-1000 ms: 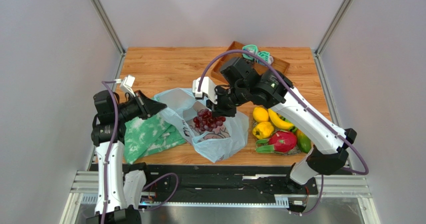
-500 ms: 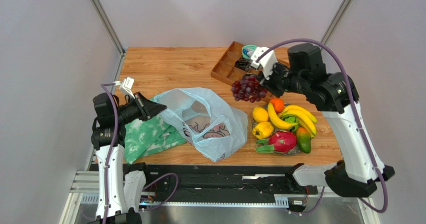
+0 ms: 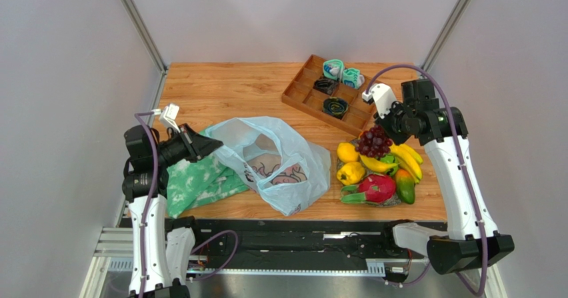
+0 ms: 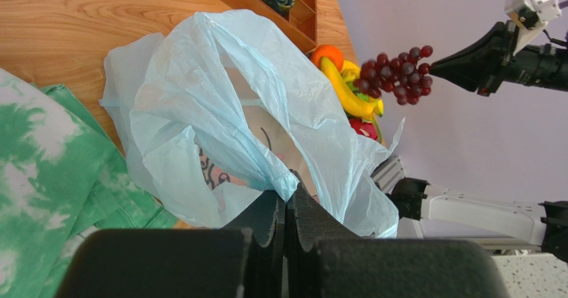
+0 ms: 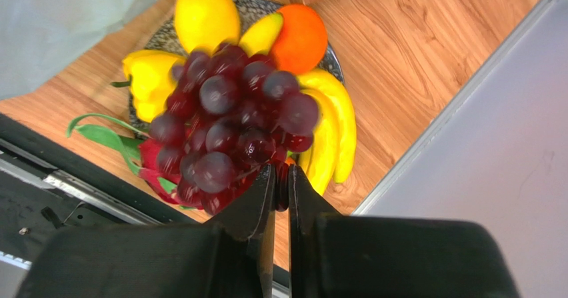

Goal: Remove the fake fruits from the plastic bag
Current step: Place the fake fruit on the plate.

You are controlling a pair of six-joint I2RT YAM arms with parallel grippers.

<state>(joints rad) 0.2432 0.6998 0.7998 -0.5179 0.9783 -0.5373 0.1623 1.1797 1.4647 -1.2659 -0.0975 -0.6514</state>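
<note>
While left gripper (image 4: pixel 288 193) pinches bag (image 4: pixel 200 98) rim | right gripper (image 5: pixel 280 175) clamps grapes (image 5: pixel 227 125) above crowded plate (image 5: pixel 257 6)

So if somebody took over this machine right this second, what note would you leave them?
Left gripper: shut on the rim of the plastic bag, holding it open.
Right gripper: shut on the grapes, hanging over the plate.
Done: lemon, yellow pepper, bananas, orange, dragon fruit and mango lie on the plate.
Left: set the grapes down; no fruit shows in the bag, but check its folds.
</note>
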